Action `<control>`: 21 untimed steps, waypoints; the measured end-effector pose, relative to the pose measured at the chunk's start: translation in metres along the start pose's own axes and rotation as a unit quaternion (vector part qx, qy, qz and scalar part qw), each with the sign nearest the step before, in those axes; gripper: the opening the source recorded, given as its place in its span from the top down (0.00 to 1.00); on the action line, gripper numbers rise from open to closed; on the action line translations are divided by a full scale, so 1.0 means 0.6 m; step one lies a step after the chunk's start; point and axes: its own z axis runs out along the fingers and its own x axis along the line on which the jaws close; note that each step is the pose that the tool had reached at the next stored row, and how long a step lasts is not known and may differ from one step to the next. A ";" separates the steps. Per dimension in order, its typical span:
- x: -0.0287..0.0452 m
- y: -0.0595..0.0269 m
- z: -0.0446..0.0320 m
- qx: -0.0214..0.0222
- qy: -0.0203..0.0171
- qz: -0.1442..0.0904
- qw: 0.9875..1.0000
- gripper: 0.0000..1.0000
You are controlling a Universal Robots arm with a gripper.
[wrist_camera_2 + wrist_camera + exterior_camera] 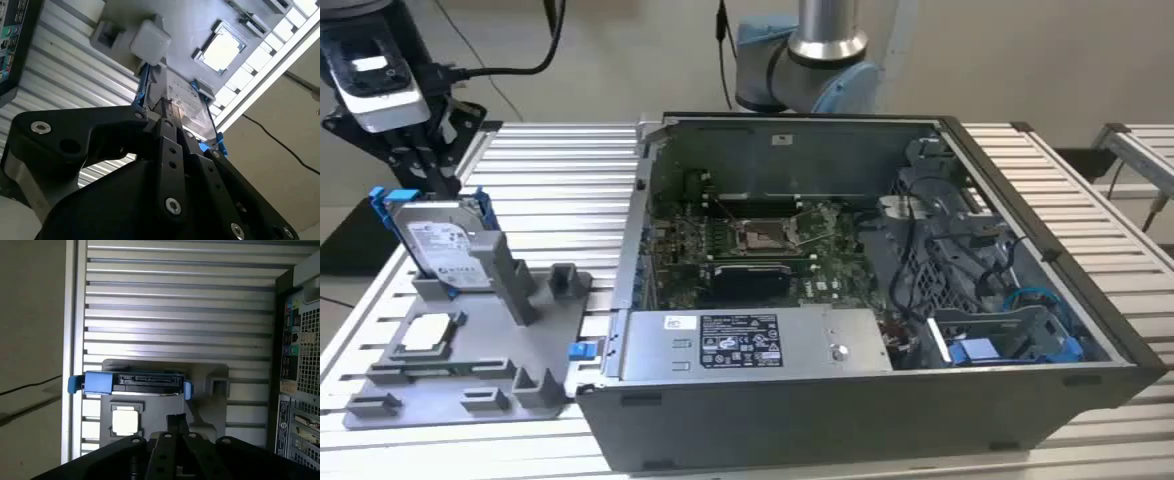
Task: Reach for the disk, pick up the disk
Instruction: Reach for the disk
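Gripper (438, 178) hangs just above upright disk (447, 248).

In the second wrist view the gripper (167, 120) half-covers the disk (189, 102).

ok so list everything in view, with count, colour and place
slatted metal table: 1, silver, under everything
moulded plastic fixture: 1, grey, on table, exterior view's left
flat rectangular hard-drive disk in plastic bracket: 1, silver-grey with blue, upright in fixture
small square metal chip: 1, silver, flat on fixture
open metal computer case: 1, dark grey, table centre
labelled metal box: 1, grey, inside case
robot arm: 1, grey and blue, behind case
end effector: 1, black, above disk
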 end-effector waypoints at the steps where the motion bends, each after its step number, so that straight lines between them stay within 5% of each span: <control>1: 0.000 0.000 0.000 0.000 0.000 0.000 1.000 1.00; 11: 0.000 0.001 0.000 0.000 0.000 0.000 1.000 1.00; 15: 0.003 0.023 0.001 0.000 0.000 0.000 1.000 1.00; 21: 0.044 0.046 0.004 0.000 0.000 0.000 1.000 1.00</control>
